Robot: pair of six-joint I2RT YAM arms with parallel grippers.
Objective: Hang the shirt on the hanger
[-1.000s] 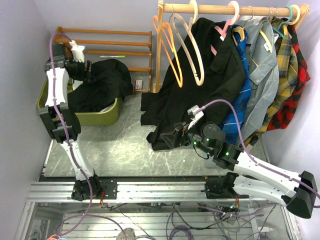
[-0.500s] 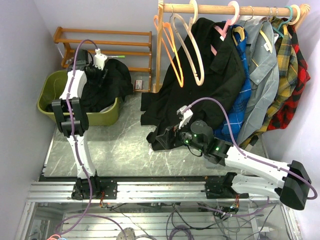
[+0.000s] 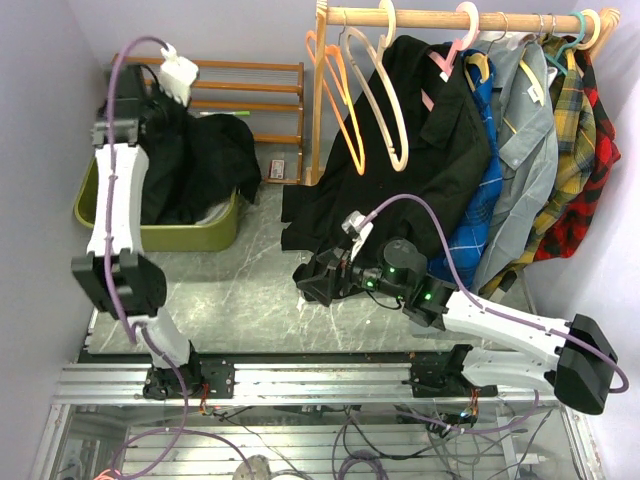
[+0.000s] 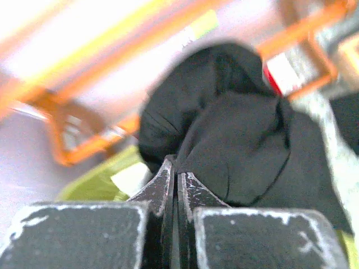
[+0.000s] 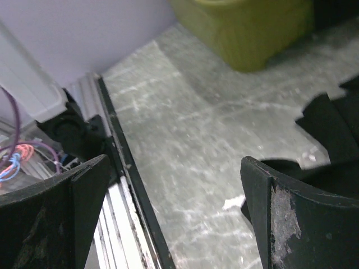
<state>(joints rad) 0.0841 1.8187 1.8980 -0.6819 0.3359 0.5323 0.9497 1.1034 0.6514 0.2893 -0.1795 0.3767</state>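
Between the left fingers: a pinch of black cloth. The left gripper is clenched on the shirt, with no gap showing between the fingers.
Held garment: the shirt hangs bunched from that high grip, its lower folds down in the green tub (held up, by my reading, so the cloth drops free and a collar or shoulder can be found).
Other arm: the right gripper is released, jaws wide apart with nothing between them. It sits well above the table, just beside the hem of another black shirt draped from the rail.
Reason for that pose: probably readied as a second hand for spreading the garment, though this is not certain.
Cream hanger: hooked on the wooden rail, well apart from the held shirt, and neither gripper is on it.
Step in hand: drawing the shirt out of the tub; hanging not yet begun.
Risk: a thin pinch may slip under the hanging weight.
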